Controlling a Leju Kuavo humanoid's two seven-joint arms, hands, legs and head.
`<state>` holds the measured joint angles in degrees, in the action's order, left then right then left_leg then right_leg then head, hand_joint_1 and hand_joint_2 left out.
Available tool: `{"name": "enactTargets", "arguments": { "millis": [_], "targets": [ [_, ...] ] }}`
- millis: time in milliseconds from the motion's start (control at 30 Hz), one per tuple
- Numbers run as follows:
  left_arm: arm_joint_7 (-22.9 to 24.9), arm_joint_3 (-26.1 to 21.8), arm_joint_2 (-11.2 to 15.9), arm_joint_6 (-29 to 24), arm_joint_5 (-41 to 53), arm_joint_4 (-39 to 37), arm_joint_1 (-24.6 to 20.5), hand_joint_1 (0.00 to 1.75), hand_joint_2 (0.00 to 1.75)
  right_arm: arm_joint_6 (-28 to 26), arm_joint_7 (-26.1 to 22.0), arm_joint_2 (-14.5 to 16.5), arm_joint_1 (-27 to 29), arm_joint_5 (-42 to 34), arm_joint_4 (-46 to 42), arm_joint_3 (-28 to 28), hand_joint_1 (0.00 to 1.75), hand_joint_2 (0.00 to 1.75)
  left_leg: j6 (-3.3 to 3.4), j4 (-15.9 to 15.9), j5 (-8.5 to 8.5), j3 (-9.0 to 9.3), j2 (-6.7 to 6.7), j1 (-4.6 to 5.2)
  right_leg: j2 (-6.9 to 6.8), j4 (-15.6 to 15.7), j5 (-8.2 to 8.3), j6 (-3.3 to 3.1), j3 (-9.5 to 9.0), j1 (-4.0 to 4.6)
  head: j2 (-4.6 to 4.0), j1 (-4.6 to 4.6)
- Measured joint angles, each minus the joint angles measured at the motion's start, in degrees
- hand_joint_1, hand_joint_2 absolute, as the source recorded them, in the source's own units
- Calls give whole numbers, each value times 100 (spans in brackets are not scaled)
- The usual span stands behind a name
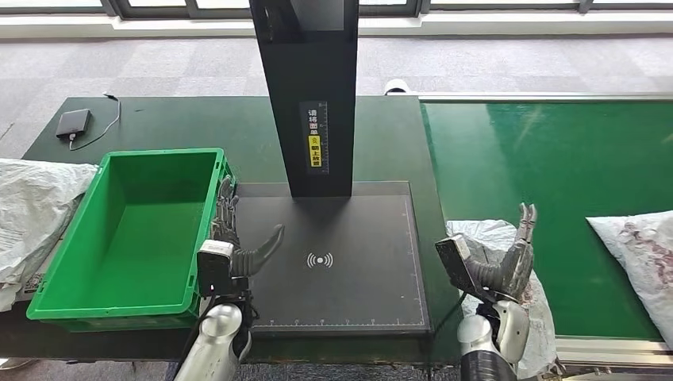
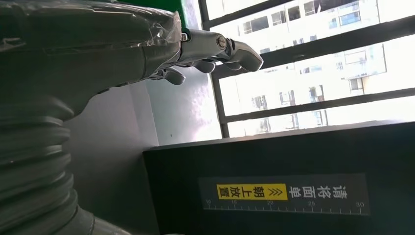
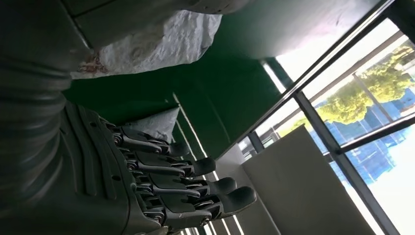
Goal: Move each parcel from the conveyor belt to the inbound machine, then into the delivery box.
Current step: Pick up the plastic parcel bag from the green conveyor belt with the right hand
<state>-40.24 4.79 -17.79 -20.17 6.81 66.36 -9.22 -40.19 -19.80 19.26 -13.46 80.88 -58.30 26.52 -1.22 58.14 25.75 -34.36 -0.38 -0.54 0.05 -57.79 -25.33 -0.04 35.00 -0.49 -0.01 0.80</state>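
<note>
Green conveyor belt (image 1: 555,159) at right; right robot hand (image 1: 508,258) spread, empty over near parcel (image 1: 492,238). Left robot hand (image 1: 234,238) spread, empty. Next: grasp parcel, to scanner pad (image 1: 333,262).

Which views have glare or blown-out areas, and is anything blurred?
Head view: even light, sharp, with a soft sheen on the conveyor belt. Left wrist view: windows overexposed, the left hand in backlight, and the near grey cover soft. Right wrist view: sky through the window blown out; the right hand dark but sharp.

you've got silver forearms w/ black cables, grey ribbed wrist covers, a dark-fingered left hand (image 1: 238,238) w/ grey thumb, and a matching right hand (image 1: 508,258).
</note>
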Motion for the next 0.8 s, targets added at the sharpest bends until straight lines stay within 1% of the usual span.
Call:
{"name": "enactTargets", "arguments": {
  "millis": [100, 200, 533, 733, 800],
  "targets": [
    [0, -119, -10, 32, 19, 152, 105, 0, 175, 0, 331, -17, 62, 180, -98, 317, 0, 175, 0, 0, 1, 1, 1, 0, 1, 0, -1, -1, 0, 1, 0, 0],
    [0, -229, -16, 72, 74, 296, 184, 0, 175, 1, 706, -69, 95, 279, -106, 463, 0, 175, 0, 0, 1, 0, 2, 0, 1, 0, -2, -2, 1, 1, 0, 1],
    [0, -443, -31, 106, 130, 524, 266, 0, 175, 2, 1442, -301, 92, 483, 98, 515, 0, 175, -1, 0, 0, 0, 2, -1, 1, 0, -1, -2, -1, 1, -1, 0],
    [0, -511, -33, 109, 182, 582, 288, 0, 175, 68, 2087, -447, 43, 621, 516, 515, 0, 175, -1, 0, 0, -1, 1, -1, 0, 0, -1, -2, -1, 1, 0, -1],
    [0, -526, -33, 109, 185, 604, 296, 0, 175, 105, 2211, -503, 36, 655, 679, 515, 0, 175, -1, -1, 1, -1, 1, -1, 0, 0, -2, -2, -1, 1, 0, -1]
  ]
}}
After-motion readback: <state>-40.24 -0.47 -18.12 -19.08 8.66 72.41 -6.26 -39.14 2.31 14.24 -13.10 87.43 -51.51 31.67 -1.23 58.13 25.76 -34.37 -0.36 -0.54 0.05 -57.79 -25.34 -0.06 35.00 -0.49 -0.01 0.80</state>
